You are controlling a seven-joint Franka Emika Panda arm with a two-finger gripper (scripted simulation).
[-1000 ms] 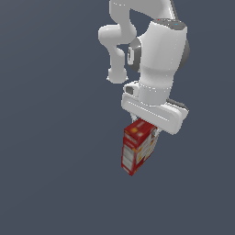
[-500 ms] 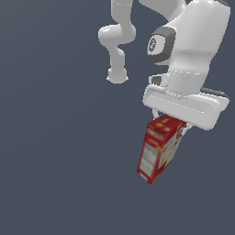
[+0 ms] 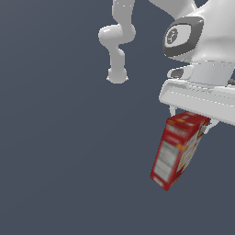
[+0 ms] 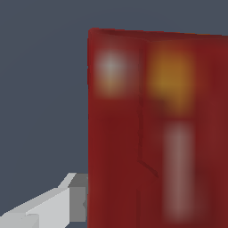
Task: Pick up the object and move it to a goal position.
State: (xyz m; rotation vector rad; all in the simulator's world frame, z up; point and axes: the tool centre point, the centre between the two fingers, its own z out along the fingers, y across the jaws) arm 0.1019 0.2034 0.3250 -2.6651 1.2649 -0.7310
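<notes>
In the wrist view, the frame is filled for the most part by the red box (image 4: 156, 129), seen blurred and very close; a pale patch, a yellow-orange patch and a whitish strip can be made out on its face, but no print can be read. One light grey finger (image 4: 53, 202) is seen pressed against the box's edge, its darker pad touching the cardboard. The second finger is hidden behind the box in this view. Only flat blue-grey ground is shown beyond the box.

In the exterior view, the box (image 3: 178, 149) is seen hanging below the gripper (image 3: 189, 118), which is closed on the box's upper end. The fingers are spread about as wide as the box, and only thin pale slivers of them are shown at either side of its top. The box is tilted, its lower end swung toward the exterior view's left, and a white panel with yellow print is shown on its lit face. Whether its lower end touches any surface cannot be told, since the dark blue-grey ground (image 3: 55, 160) carries no shadow or edge by which height could be judged.

Above the box, the broad white hand and the wrist link (image 3: 202, 41) with its dark grey joint cover are seen large and close at the exterior view's right. Farther off, the arm's base (image 3: 117, 75) is shown small near the top centre, well apart from the box. Nothing is seen between the box and the ground around it, and no marker is visible.
</notes>
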